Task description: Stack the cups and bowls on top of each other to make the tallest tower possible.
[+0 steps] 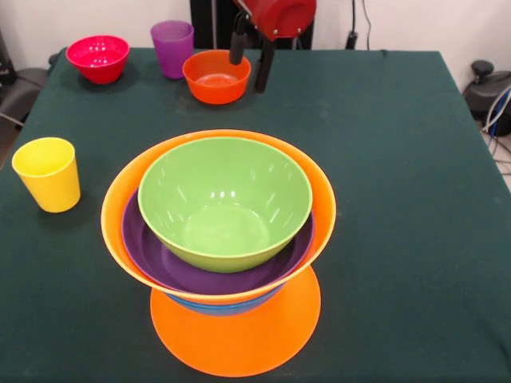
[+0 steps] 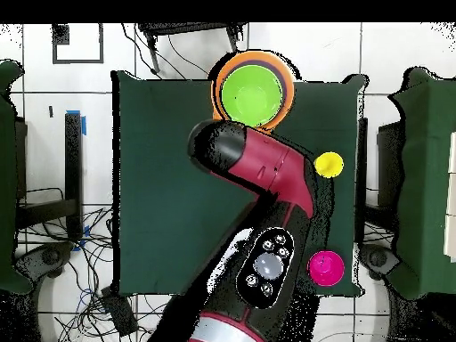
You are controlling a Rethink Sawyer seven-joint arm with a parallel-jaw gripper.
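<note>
The tower stands at the table's near edge: a large orange bowl [image 1: 239,343] upside down at the base, a blue bowl [image 1: 209,306] showing as a sliver, a second large orange bowl [image 1: 113,209], the shallow purple bowl [image 1: 164,267] and the green bowl [image 1: 225,203] on top. It also shows in the overhead view [image 2: 252,94]. The yellow cup [image 1: 48,174] stands alone at the left. The purple cup [image 1: 172,48], pink-red bowl [image 1: 97,57] and small orange-red bowl [image 1: 214,78] stand at the far edge. My gripper [image 1: 249,74] is open and empty, one finger over the orange-red bowl's right rim and the other beside it. No teal bowl shows.
Dark green cloth covers the table [image 1: 399,199]. In the overhead view my arm [image 2: 263,169] hides the gripper and the far bowls; the yellow cup [image 2: 329,164] and pink-red bowl [image 2: 326,267] show beside it. Cables lie on the floor around the table.
</note>
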